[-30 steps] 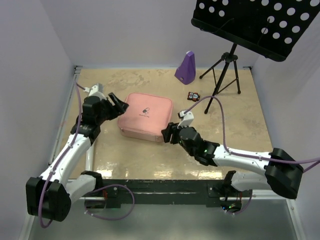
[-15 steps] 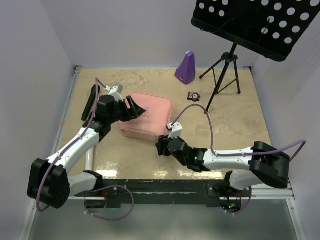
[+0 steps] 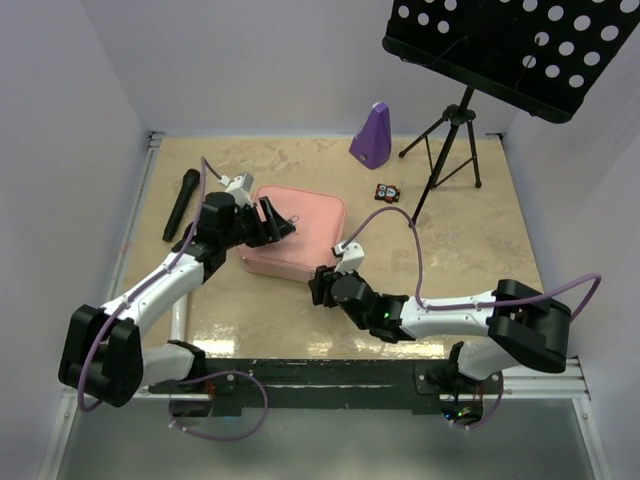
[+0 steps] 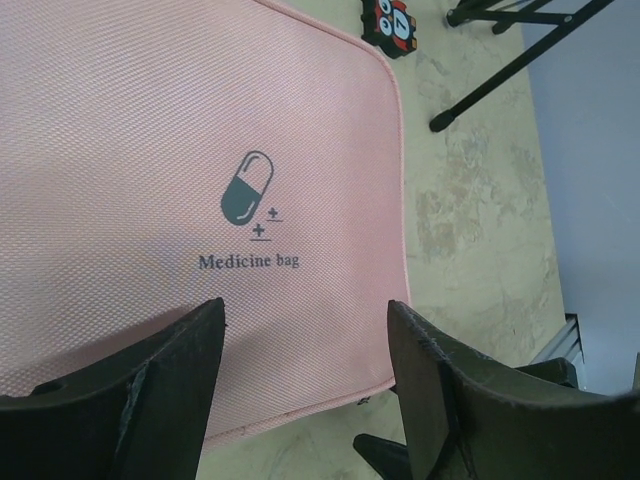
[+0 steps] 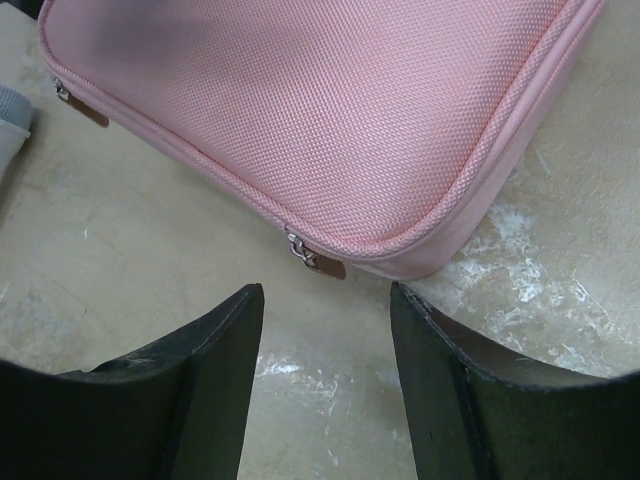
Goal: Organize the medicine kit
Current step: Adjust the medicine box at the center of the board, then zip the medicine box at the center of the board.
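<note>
A: Step in hand?
B: Opening, looks like. The medicine kit [image 3: 300,228] is zipped shut, nothing sorted yet. Right tool [image 5: 325,292] sits low at the kit's near corner, fingers spread and empty. It's lined up on the zip pull [image 5: 318,260] just ahead of it.
A: Left?
B: Left tool [image 4: 305,312] hovers over the left part of the lid, also spread, gripping nothing. It isn't touching the lid.
A: Next move?
B: My guess: right tool edges forward, pinches that small brown tab, then runs it round the corner. The tab is tiny and lies close against the side wall, so alignment is fussy. Left probably needs to press the lid so the case doesn't slide.
A: Kit location, look?
B: Flat on the bench [image 3: 470,250], left of centre, between both tools. Pink woven fabric, rounded corners, dark pill logo [image 4: 247,190] with "Medicine bag" under it. A second pull [image 5: 80,108] sits further along that edge.
</note>
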`<action>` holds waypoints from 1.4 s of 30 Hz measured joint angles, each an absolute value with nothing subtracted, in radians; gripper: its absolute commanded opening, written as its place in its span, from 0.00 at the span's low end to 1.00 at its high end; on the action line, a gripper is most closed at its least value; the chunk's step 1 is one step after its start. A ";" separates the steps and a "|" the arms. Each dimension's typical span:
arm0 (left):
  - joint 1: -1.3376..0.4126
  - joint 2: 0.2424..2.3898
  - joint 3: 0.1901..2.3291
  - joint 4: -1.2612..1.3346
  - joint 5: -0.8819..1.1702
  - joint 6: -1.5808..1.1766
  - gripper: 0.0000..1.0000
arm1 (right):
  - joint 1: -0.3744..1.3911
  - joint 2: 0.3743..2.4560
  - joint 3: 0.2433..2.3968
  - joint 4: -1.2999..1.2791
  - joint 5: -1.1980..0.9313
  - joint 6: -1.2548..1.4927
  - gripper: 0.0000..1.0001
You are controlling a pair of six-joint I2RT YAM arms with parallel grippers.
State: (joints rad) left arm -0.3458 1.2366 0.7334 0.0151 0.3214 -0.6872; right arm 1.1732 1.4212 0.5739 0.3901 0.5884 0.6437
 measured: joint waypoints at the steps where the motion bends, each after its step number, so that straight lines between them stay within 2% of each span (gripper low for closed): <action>1: -0.352 1.243 0.736 0.017 0.325 -0.687 0.69 | 1.173 1.421 0.575 0.392 0.588 0.644 0.57; 10: -0.429 1.357 0.757 0.054 0.365 -0.677 0.67 | 1.173 1.488 0.622 0.396 0.593 0.648 0.54; 21: -0.434 1.395 0.758 0.099 0.387 -0.669 0.66 | 1.173 1.531 0.630 0.406 0.619 0.670 0.50; 42: -0.435 1.396 0.757 0.101 0.384 -0.659 0.66 | 1.177 1.565 0.663 0.381 0.684 0.673 0.28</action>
